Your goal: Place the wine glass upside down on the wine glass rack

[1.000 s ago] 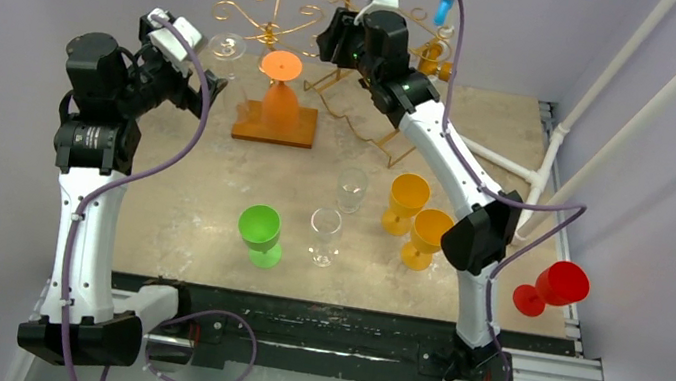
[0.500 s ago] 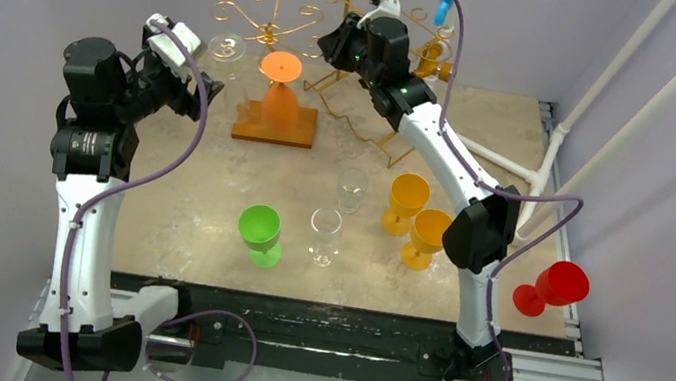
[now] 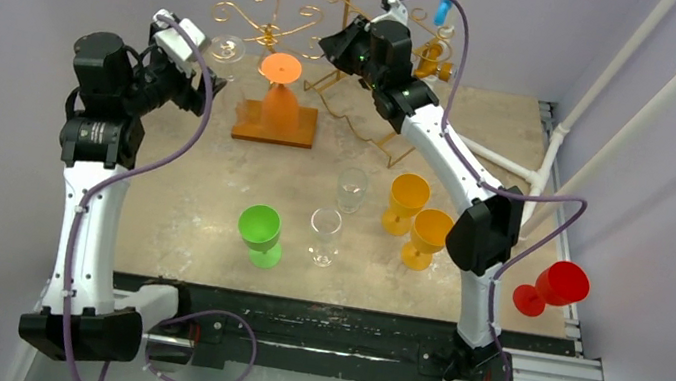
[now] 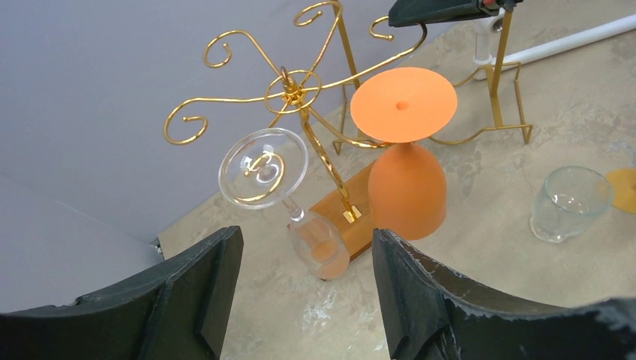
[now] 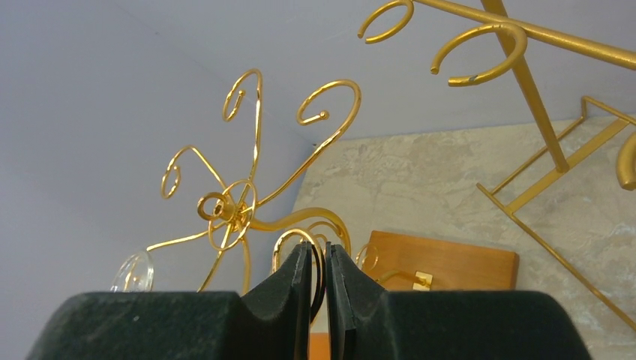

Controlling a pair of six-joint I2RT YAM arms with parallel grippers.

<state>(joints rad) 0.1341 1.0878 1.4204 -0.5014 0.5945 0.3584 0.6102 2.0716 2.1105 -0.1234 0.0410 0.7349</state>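
A clear wine glass (image 4: 264, 166) hangs upside down from a hook of the gold wine glass rack (image 4: 294, 91), its bowl (image 4: 321, 244) above the rack's wooden base (image 3: 273, 124). An orange wine glass (image 4: 405, 184) hangs upside down on the hook beside it. My left gripper (image 4: 307, 300) is open just short of the clear glass (image 3: 227, 48), with nothing between its fingers. My right gripper (image 5: 319, 251) sits high at the rack's right side, to the right of the orange glass (image 3: 277, 90). Its jaws are almost together with only a thin slit, and they hold a thin gold wire of the rack.
A second gold rack (image 3: 372, 4) stands at the back right. On the table stand a green glass (image 3: 259, 229), two clear glasses (image 3: 325, 230) (image 3: 352, 188) and two yellow glasses (image 3: 406, 199) (image 3: 428, 234). A red glass (image 3: 558, 284) lies at the right edge.
My right gripper has closed and stayed in about the same place. My left gripper has narrowed slightly and barely moved.
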